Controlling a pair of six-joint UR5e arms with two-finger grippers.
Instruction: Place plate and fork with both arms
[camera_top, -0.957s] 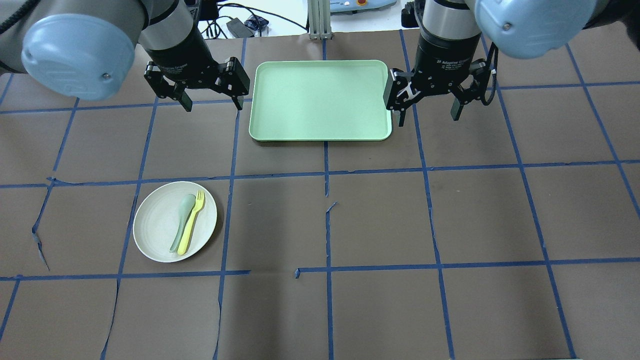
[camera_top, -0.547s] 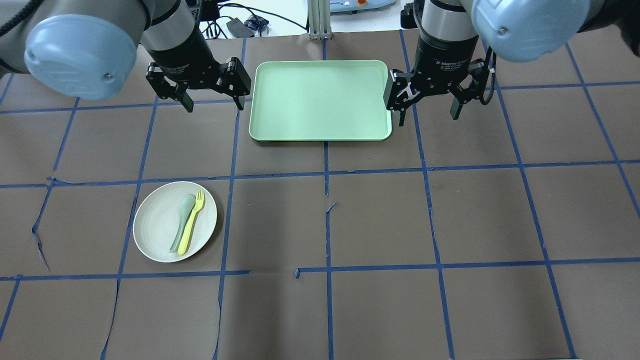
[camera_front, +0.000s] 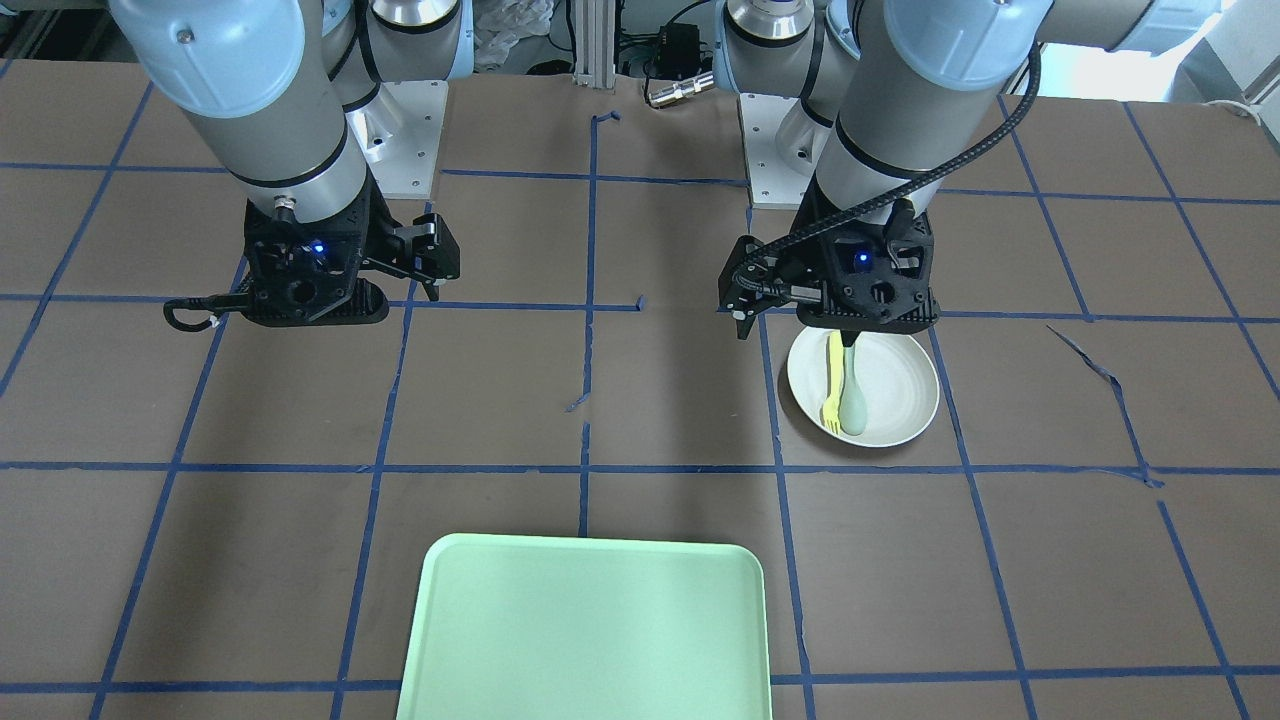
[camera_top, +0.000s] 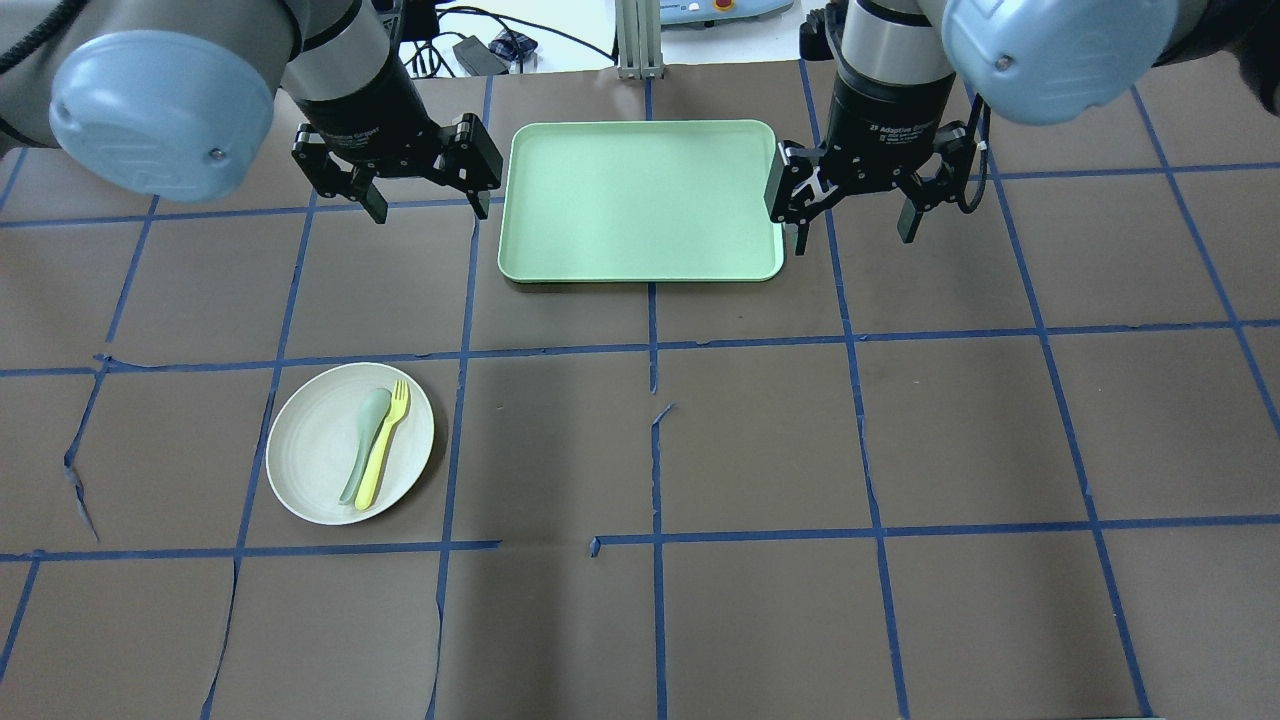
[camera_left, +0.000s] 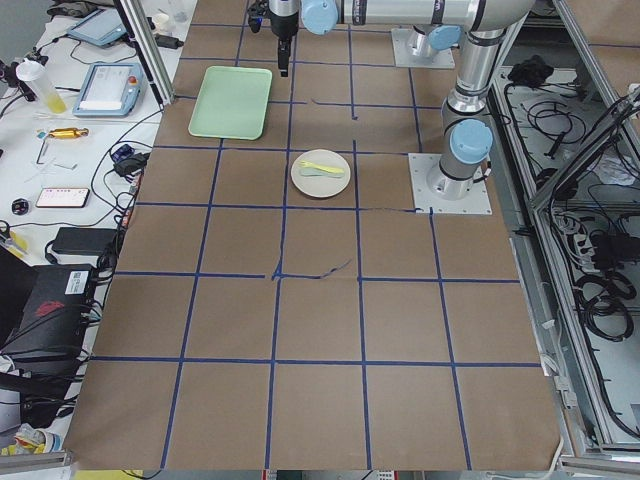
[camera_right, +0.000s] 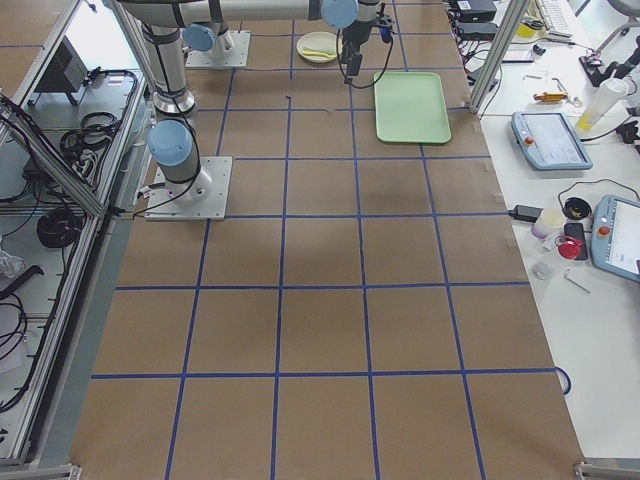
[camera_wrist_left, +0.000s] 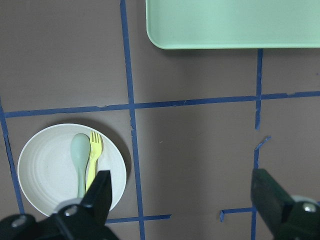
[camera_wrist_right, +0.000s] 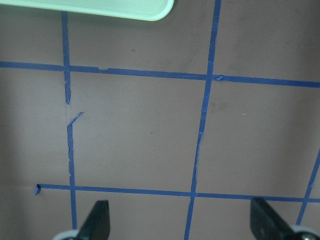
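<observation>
The off-white round plate (camera_top: 305, 450) lies on the near-left part of the table. The yellow fork (camera_top: 382, 445) lies in it beside a mint-green spoon (camera_top: 362, 445). My left gripper (camera_top: 430, 205) is open and empty. It hangs high above the table, left of the green tray and not far from the plate. My right gripper (camera_top: 855, 232) is open and empty at the tray's right edge. The left wrist view shows the plate (camera_wrist_left: 45, 170) and the fork (camera_wrist_left: 92, 160) below its open fingers (camera_wrist_left: 100, 195). The front view shows the plate (camera_front: 895, 400) and the fork (camera_front: 830, 385).
A pale green rectangular tray (camera_top: 640, 200) lies at the far middle of the table between the two grippers. Brown paper with blue tape lines covers the table. Cables and devices sit beyond the far edge.
Both grippers have stayed in place. The plate, fork, spoon and tray have not moved.
</observation>
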